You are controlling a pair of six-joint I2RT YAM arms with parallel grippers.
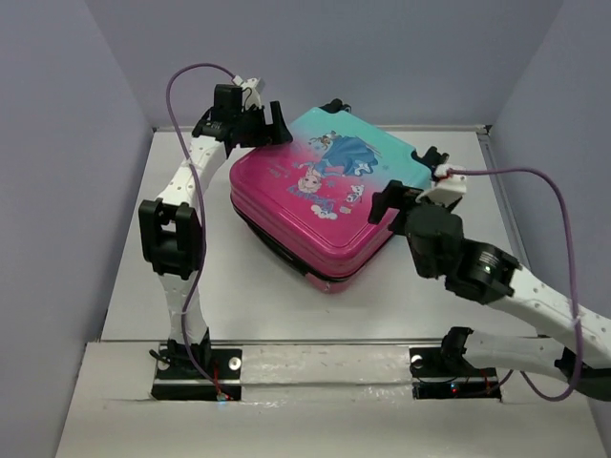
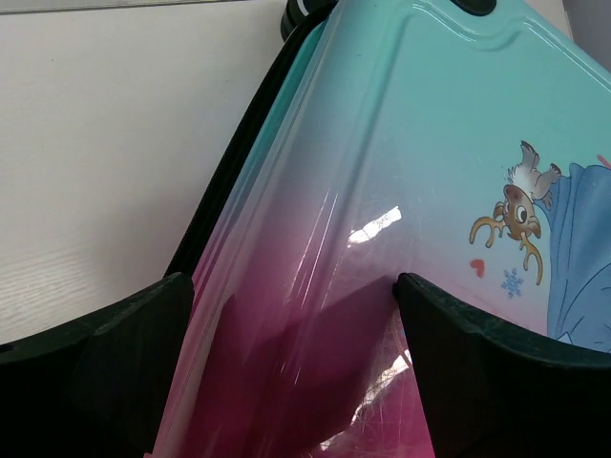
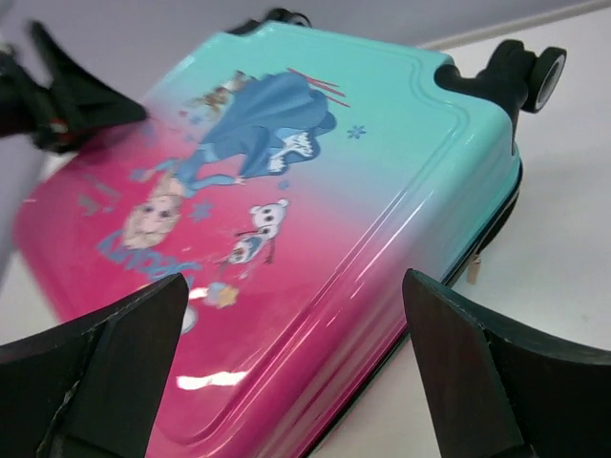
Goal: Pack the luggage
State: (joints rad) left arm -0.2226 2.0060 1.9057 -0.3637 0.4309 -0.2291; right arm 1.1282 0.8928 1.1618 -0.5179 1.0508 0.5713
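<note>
- The flat, pale grey tabletop (image 1: 191, 286) is matte and lightly scuffed, with bare surface showing on every side of its load.
- A small hard-shell suitcase (image 1: 325, 205), pink fading to teal with a cartoon princess print, lies on its broad side near the middle of the tabletop. Its printed face is up and it sits cornerwise to the table's edges.
- Its teal end points toward the far side and its pink end toward the near side.
- A black zipper band (image 1: 286, 250) runs round the suitcase's side, just above the surface.
- A black wheel (image 3: 535, 76) juts from the teal end.
- A lighter strip (image 1: 325, 358) runs along the near edge and carries two black base plates (image 1: 196, 374), well apart.
</note>
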